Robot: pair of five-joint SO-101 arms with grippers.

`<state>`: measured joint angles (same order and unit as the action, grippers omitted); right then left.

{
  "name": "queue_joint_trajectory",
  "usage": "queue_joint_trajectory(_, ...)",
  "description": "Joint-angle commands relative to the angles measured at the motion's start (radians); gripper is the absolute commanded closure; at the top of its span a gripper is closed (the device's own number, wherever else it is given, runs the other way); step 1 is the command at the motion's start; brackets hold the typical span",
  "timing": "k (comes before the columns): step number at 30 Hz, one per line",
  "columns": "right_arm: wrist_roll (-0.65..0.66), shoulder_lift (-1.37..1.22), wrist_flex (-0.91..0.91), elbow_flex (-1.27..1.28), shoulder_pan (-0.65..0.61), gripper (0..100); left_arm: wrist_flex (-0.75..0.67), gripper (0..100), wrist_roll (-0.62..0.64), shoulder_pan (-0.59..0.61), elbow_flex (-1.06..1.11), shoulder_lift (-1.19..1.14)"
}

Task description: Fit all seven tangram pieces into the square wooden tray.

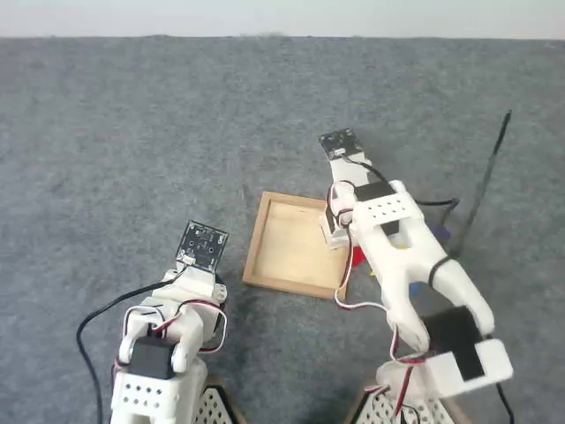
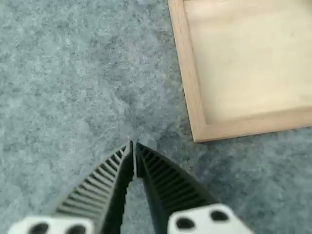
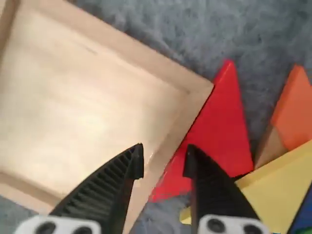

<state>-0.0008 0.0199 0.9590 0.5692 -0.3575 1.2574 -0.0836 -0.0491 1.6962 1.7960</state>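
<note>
The square wooden tray lies on the grey carpet with nothing in it. My right gripper hangs open over the tray's rim, one finger above the tray floor and the other above a red triangle that lies against the rim's outer side. Beside the red piece are an orange piece, a yellow piece and a sliver of a blue piece. My left gripper is shut and empty, low over the carpet just off the tray's corner. From above, the red triangle peeks out under the right arm.
Grey carpet covers the whole table, with wide room to the left of and beyond the tray. The left arm sits at the front left. A black cable runs up at the right, and the right arm hides most of the loose pieces.
</note>
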Motion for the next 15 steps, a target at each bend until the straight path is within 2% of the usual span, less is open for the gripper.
queue_joint_trajectory(1,-0.095,-0.035,-0.053,-0.029,0.012,81.1,0.005,99,0.005,0.005,-0.012,0.021)
queue_joint_trajectory(7,-0.101,-0.110,-0.050,-0.034,0.163,78.3,0.005,99,0.005,0.005,-0.012,0.021)
queue_joint_trajectory(15,-0.075,-0.113,-0.018,-0.029,0.214,78.3,0.005,99,0.005,0.005,-0.012,0.021)
